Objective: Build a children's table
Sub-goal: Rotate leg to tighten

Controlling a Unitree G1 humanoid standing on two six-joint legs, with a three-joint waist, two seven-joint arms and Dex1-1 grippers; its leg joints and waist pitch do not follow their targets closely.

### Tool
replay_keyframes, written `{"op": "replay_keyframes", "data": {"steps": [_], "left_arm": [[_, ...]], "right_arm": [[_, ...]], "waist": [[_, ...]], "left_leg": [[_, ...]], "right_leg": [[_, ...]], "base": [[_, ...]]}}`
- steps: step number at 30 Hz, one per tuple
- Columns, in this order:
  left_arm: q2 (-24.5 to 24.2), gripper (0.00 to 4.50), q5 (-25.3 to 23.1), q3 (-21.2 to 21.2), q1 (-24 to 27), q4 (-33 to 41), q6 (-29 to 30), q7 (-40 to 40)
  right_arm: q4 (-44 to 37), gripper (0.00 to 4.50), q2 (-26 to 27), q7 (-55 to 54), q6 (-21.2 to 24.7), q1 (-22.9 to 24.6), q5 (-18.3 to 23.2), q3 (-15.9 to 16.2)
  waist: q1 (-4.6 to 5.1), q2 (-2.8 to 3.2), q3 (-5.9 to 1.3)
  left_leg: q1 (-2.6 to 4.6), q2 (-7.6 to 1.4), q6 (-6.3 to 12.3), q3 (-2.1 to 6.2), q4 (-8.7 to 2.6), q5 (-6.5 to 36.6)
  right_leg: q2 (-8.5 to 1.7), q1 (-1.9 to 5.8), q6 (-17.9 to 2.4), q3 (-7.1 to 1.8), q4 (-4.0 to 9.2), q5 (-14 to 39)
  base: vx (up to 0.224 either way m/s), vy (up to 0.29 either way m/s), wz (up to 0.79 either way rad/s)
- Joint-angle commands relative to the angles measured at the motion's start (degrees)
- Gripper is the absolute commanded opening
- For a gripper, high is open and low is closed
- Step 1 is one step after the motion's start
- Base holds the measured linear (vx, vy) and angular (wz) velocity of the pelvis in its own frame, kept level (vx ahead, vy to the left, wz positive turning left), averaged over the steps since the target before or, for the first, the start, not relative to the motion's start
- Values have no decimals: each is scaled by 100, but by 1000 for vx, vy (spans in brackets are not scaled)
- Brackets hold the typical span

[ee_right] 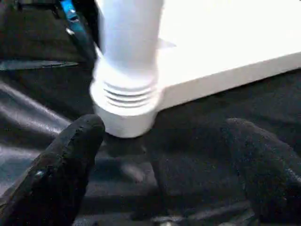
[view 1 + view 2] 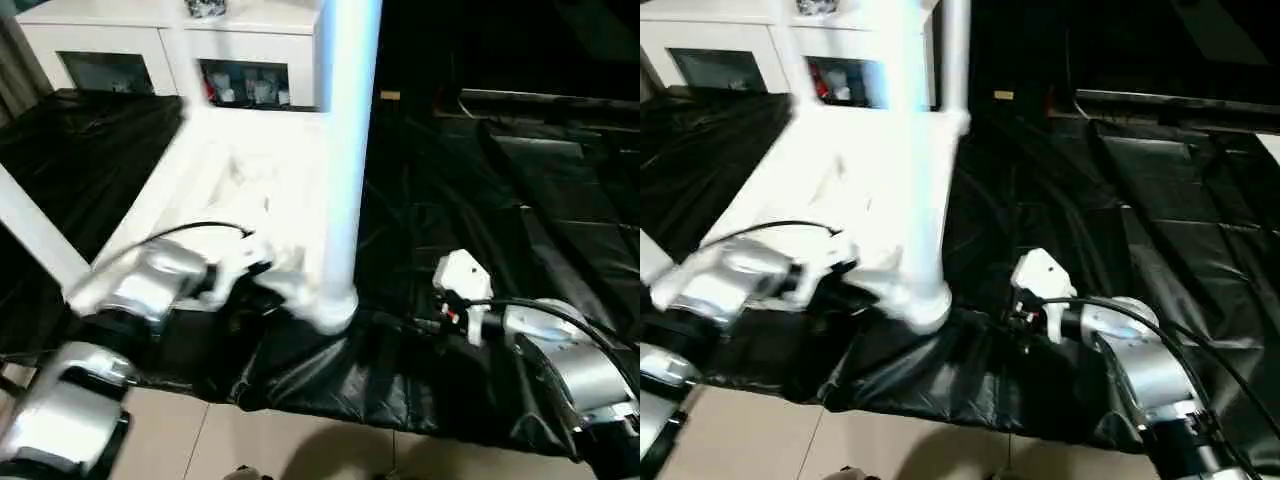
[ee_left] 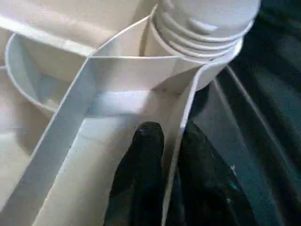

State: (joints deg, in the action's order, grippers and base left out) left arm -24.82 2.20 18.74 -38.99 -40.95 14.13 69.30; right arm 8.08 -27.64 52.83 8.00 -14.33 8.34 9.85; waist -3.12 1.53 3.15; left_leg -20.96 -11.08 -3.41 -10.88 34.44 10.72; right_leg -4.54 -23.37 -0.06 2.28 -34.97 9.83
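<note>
Tabletop [image 2: 225, 200] lies on black sheeting [image 2: 500, 200] before a white cabinet [image 2: 170, 40].

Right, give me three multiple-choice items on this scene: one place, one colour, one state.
1. The upright leg stands: A) in the tabletop's near corner socket; B) flat on the tiles; C) on the cabinet.
2. The sheet under the tabletop is: A) red; B) black; C) white.
3. The right gripper is: A) shut on the leg; B) shut on a cable; C) open, empty.
Key: 1A, its ridged end sits in the socket; 2B, dark folds surround the tabletop; 3C, its fingers stand apart beside the leg.
</note>
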Motion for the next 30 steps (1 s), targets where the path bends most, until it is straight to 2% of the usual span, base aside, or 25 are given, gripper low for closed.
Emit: {"op": "replay_keyframes", "data": {"steps": [1, 3, 4, 6, 7, 8, 10, 11, 12, 13, 14, 17, 21, 23, 27, 30], "left_arm": [[81, 38, 59, -294, 192, 42, 437, -705], [144, 33, 13, -309, 275, 173, 473, -860], [226, 28, 5, -361, 336, 216, 343, -1059], [305, 15, -31, -353, 645, 594, -315, -1118], [304, 10, -19, -341, 686, 650, -390, -1076], [340, 10, 137, -332, 879, 851, -949, -793], [373, 4, 204, -356, 923, 893, -1107, -725], [399, 4, 211, -369, 953, 950, -1130, -745], [415, 4, 180, -370, 953, 938, -1169, -807], [427, 4, 156, -373, 958, 943, -1168, -873], [466, 45, 138, -410, 935, 849, -1248, -972], [484, 59, 125, -455, 920, 761, -1253, -1057], [420, 92, 19, -437, 959, 663, -1333, -975], [392, 92, -1, -409, 973, 616, -1344, -882], [387, 92, -61, -385, 965, 522, -1310, -924], [346, 92, -243, -311, 922, 397, -1339, -1085]], "right_arm": [[116, 450, 19, -62, -81, -114, -92, 49], [138, 450, 41, -82, -92, -133, -106, 56], [144, 450, 62, -104, -96, -142, -115, 63], [121, 450, 115, -150, -97, -137, -135, 81], [116, 450, 119, -154, -97, -133, -137, 82], [74, 450, 129, -167, -96, -90, -143, 85], [43, 450, 122, -167, -95, -58, -138, 82], [19, 450, 112, -169, -106, -22, -134, 76], [2, 450, 108, -175, -107, 9, -130, 73], [-3, 450, 106, -179, -112, 25, -128, 72], [-26, 450, 108, -187, -119, 72, -136, 66], [-43, 450, 118, -199, -117, 104, -143, 57], [-48, 450, 140, -230, -114, 106, -146, 64], [-31, 450, 150, -249, -130, 100, -153, 76], [-84, 450, 158, -270, -105, 88, -155, 76], [-96, 450, 162, -276, -107, 84, -148, 69]], "waist": [[-53, -106, -331], [-35, -107, -341], [-26, -82, -341], [7, -86, -348], [31, -79, -355], [27, -54, -363], [11, -33, -377], [-6, -20, -386], [-40, 1, -384], [-57, 6, -385], [-83, 11, -384], [-113, 8, -385], [-114, -14, -370], [-101, 5, -366], [-71, 12, -364], [-60, -11, -361]], "left_leg": [[18, -151, 148, 87, -428, 1430], [-4, -142, 166, 102, -425, 1368], [-8, -138, 170, 109, -431, 1367], [-6, -144, 183, 116, -431, 1414], [-19, -134, 199, 108, -426, 1426], [6, -140, 223, 109, -427, 1435], [34, -153, 243, 96, -420, 1412], [52, -157, 262, 82, -408, 1370], [41, -163, 268, 92, -424, 1334], [57, -168, 266, 85, -423, 1359], [62, -165, 243, 84, -422, 1409], [40, -163, 203, 95, -435, 1468], [26, -153, 169, 106, -452, 1569], [32, -154, 142, 113, -459, 1602], [33, -156, 121, 117, -467, 1660], [30, -155, 135, 118, -466, 1681]], "right_leg": [[-334, 291, -1161, -168, 488, 2097], [-337, 304, -1080, -169, 498, 2221], [-321, 296, -1037, -166, 500, 2201], [-316, 295, -1041, -164, 508, 2101], [-307, 298, -1032, -166, 511, 2059], [-309, 276, -1041, -169, 521, 2037], [-296, 255, -1133, -174, 510, 1809], [-289, 251, -1212, -186, 486, 1551], [-283, 261, -1255, -179, 461, 1408], [-278, 247, -1260, -179, 463, 1382], [-281, 249, -1282, -181, 454, 1364], [-297, 271, -1238, -175, 460, 1436], [-306, 275, -1109, -172, 484, 1719], [-310, 261, -1044, -177, 498, 1859], [-301, 255, -1068, -174, 499, 1820], [-304, 257, -1045, -177, 503, 1880]], "base": [[0, 0, 0], [0, 0, 0], [0, 0, 0], [0, 0, 0], [0, 0, 0], [0, 0, 0], [0, 0, 0], [0, 0, 0], [0, 0, 0], [0, 0, 0], [0, 0, 0], [0, 0, 0], [0, 0, 0], [0, 0, 0], [0, 0, 0], [0, 0, 0]]}}
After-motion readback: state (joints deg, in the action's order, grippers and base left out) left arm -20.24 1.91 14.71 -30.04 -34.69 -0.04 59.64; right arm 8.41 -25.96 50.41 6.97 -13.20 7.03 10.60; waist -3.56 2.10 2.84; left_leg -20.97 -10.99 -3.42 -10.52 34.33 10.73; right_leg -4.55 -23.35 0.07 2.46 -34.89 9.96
